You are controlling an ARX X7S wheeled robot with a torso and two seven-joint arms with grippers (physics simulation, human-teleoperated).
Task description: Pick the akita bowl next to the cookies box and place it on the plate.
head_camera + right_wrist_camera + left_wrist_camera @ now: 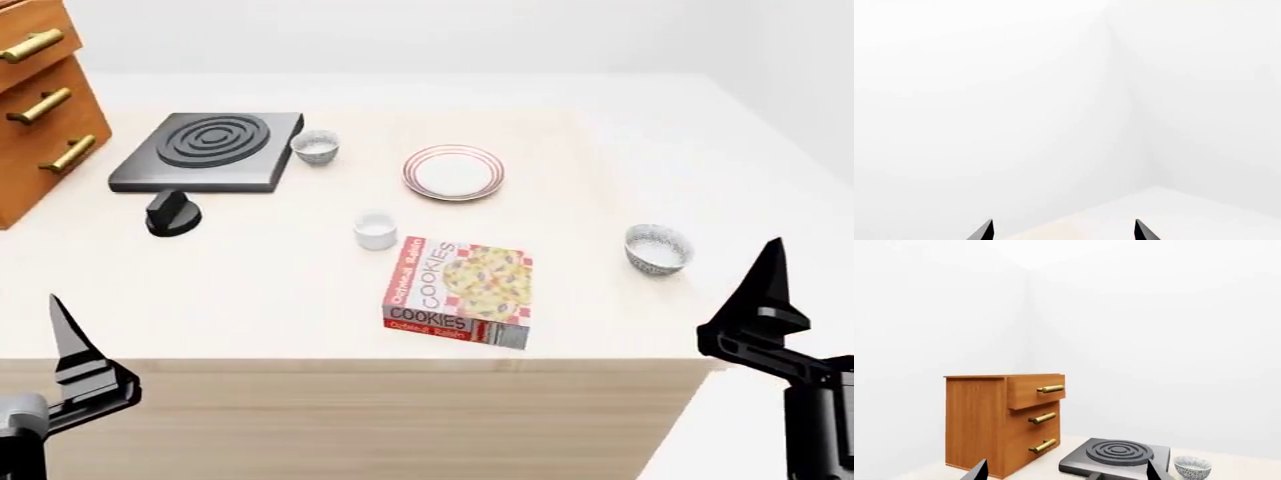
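The akita bowl [658,248], grey-and-white speckled, sits upright on the table to the right of the cookies box [458,290], which lies flat near the front edge. Behind the box lies the plate [454,172], white with red rings, with nothing on it. My right gripper [767,285] hangs open off the table's front right corner, below and right of the bowl; in its wrist view this gripper [1063,230] faces only blank wall. Off the front left, my left gripper [63,335] is open too, its tips [1066,471] wide apart and empty.
A second speckled bowl [316,146] [1192,466] stands by the black stove burner [211,150] [1117,456]. A white cup [375,230] sits left of the box, a black knob [172,212] farther left. A wooden drawer cabinet [40,110] [1004,422] occupies the back left.
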